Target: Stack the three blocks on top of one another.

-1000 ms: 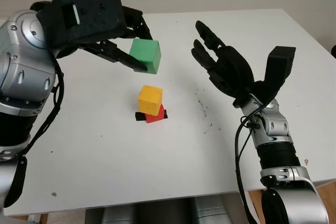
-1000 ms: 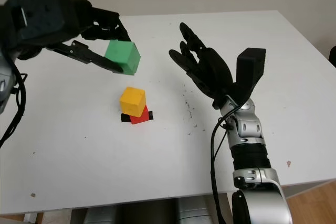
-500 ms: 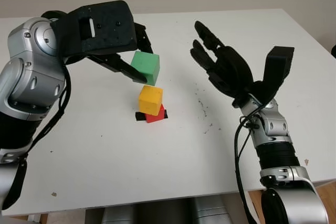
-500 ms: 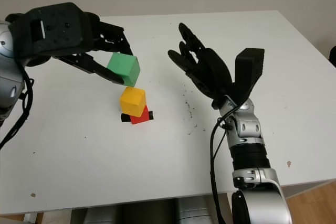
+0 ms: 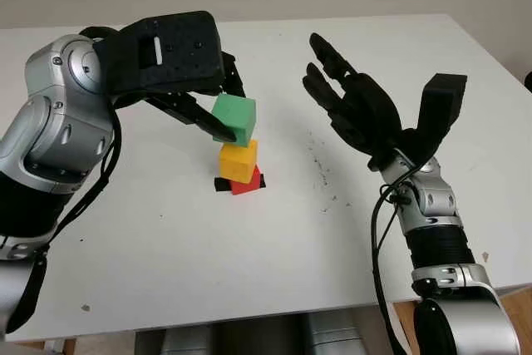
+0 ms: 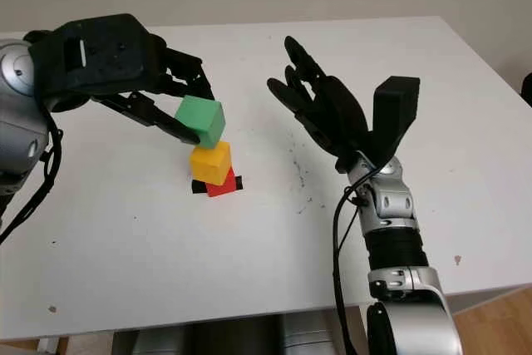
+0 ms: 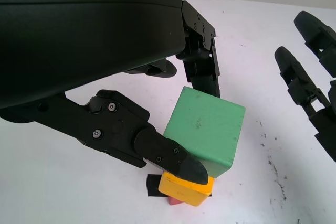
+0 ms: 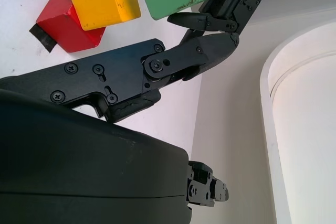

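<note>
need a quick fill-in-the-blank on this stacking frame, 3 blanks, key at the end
1. The left hand holds the ____ block just above the stack.
2. The yellow block sits on the ____ block.
3. The right hand is raised beside the stack, to its right in the head views, and is ____, holding nothing.

Missing words: green; red; open

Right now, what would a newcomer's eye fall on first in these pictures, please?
Probably the green block, gripped by the left robot hand at the middle of the white table, just above the yellow block that sits on the red block. Next, the right robot hand, open, raised to the right of the stack.
</note>
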Robot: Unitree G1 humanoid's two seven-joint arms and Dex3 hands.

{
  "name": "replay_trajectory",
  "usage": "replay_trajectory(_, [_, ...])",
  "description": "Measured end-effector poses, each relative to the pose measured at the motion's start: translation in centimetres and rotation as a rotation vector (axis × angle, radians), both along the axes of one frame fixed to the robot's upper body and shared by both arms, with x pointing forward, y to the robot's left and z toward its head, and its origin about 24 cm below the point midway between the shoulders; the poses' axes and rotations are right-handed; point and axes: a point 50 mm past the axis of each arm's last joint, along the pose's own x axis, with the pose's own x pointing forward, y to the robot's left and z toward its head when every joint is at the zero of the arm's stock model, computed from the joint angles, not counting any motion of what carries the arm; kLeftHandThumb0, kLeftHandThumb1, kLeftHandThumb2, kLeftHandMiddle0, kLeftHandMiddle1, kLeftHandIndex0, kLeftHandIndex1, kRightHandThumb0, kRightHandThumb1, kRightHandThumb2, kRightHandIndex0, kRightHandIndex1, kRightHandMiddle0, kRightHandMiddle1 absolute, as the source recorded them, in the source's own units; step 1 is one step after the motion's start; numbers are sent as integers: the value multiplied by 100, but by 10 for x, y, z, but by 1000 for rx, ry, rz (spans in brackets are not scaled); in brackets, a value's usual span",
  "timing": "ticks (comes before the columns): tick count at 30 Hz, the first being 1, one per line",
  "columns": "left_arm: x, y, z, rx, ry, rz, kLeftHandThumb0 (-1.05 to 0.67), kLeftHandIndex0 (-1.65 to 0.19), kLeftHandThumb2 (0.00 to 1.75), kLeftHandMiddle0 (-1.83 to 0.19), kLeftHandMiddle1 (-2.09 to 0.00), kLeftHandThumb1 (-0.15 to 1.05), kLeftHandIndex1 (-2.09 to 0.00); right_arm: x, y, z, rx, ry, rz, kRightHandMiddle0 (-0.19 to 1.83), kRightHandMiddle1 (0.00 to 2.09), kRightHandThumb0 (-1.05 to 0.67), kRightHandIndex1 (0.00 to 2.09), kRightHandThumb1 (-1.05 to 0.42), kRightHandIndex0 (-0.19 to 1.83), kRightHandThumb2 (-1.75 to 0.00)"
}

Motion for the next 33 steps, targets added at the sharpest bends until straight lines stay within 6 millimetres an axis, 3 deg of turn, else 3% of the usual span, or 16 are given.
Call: replay_trajectory(33, [0,-3,-9,17,6,-28,-35,-38,5,-37,-6,97,-175,-1,0,0,-1,1,2,-5,5,-65,0,-102,-19,-5])
